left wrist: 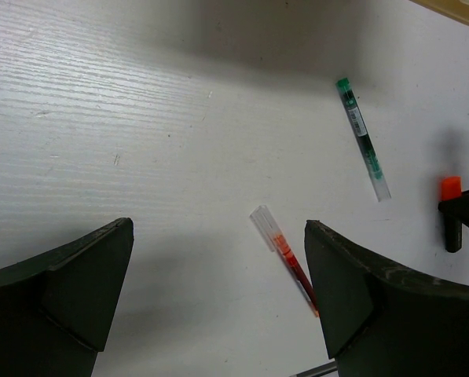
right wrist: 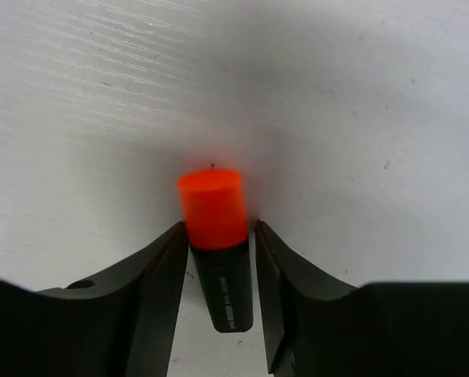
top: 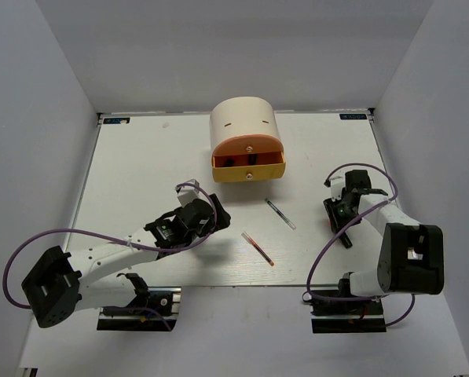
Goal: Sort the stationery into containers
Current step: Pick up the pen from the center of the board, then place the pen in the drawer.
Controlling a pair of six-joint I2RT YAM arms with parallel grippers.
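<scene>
Arms reach up from the bottom edge of the top view. The left arm leans toward centre, its left gripper spread wide over bare table, with the red pen beside its lower-right finger. At right, the right gripper points down, fingers close on both sides of the orange highlighter; whether it pinches cannot be told. Farther up lie the green pen, then the cabinet, its yellow drawer pulled out, open table either side
</scene>
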